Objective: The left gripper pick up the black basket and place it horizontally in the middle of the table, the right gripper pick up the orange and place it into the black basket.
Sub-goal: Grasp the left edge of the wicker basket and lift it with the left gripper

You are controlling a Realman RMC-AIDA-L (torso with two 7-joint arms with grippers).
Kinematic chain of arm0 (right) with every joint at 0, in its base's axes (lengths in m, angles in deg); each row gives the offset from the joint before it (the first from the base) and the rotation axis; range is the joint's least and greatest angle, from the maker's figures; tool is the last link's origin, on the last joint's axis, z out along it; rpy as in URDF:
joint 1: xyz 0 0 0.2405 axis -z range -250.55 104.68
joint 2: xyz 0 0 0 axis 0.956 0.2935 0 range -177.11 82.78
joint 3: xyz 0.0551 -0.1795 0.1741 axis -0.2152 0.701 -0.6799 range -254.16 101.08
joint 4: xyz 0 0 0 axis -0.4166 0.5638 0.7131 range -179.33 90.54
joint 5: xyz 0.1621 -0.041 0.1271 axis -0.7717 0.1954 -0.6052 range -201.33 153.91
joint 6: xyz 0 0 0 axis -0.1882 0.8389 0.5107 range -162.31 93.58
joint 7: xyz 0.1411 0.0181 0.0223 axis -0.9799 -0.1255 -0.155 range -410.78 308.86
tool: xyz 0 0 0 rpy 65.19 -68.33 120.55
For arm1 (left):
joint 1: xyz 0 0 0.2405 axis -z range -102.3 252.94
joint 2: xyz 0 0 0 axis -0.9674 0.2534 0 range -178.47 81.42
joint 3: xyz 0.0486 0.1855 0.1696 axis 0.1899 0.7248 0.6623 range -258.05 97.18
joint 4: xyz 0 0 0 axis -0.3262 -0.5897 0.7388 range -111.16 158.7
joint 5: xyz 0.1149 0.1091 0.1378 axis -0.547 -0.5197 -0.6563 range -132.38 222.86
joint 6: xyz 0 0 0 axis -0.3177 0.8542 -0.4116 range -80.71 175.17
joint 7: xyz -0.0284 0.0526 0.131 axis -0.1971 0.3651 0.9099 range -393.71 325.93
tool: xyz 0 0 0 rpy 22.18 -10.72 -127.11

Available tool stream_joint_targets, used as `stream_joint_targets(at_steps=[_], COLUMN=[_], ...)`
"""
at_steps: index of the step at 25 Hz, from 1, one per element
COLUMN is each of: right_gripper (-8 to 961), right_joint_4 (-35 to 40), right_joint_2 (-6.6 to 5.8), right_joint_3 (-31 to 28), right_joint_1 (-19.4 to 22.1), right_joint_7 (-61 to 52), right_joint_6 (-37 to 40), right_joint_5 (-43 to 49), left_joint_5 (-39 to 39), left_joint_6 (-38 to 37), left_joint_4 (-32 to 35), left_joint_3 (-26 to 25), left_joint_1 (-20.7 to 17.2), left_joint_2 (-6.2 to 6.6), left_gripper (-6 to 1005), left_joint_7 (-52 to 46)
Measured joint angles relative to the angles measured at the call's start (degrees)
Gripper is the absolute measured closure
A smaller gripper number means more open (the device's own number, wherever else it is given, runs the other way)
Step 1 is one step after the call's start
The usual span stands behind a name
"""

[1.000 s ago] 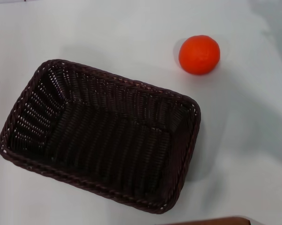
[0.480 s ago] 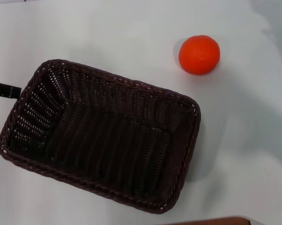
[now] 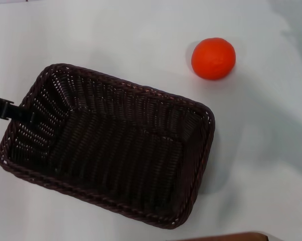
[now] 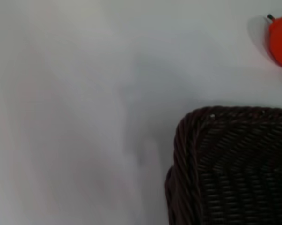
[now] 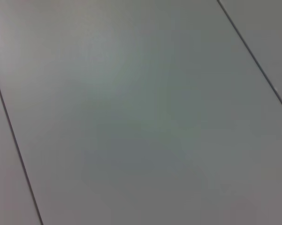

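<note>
White table [image 3: 116, 35]: left hand [image 3: 13, 110] has advanced over black basket [image 3: 111, 150] rim, grip unclear.

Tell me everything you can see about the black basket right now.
The basket is a large rectangular dark brown-black woven wicker one with a braided rim and sloped sides. It is empty, sits upright on the white table and lies skewed, not horizontal. The left gripper reaches over its left rim; actual contact is unclear. The orange lies apart, beyond its far right corner.
</note>
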Motion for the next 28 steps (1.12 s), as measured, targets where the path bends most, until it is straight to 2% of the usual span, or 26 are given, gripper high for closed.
stream_joint_targets(at_steps=[11,16,22,28], right_gripper=[237,237,237,236], right_joint_4=[0.0,0.0,0.0,0.1], right_joint_2=[0.08,0.34,0.45,0.56], right_joint_3=[0.0,0.1,0.0,0.1], right_joint_1=[0.0,0.1,0.1,0.1], right_joint_7=[0.0,0.0,0.0,0.0], right_joint_6=[0.3,0.7,0.7,0.7], right_joint_5=[0.0,0.1,0.1,0.1], left_joint_5=[-2.9,-3.1,-3.5,-4.2], left_joint_6=[-5.6,-6.5,-5.5,-5.7], left_joint_4=[7.4,8.4,8.6,8.8], left_joint_3=[5.1,5.4,5.9,5.5], left_joint_1=[0.9,1.4,1.8,2.3], left_joint_2=[-0.02,-0.02,-0.07,-0.13], left_gripper=[200,201,392,676], left_joint_7=[0.8,0.8,1.3,1.1])
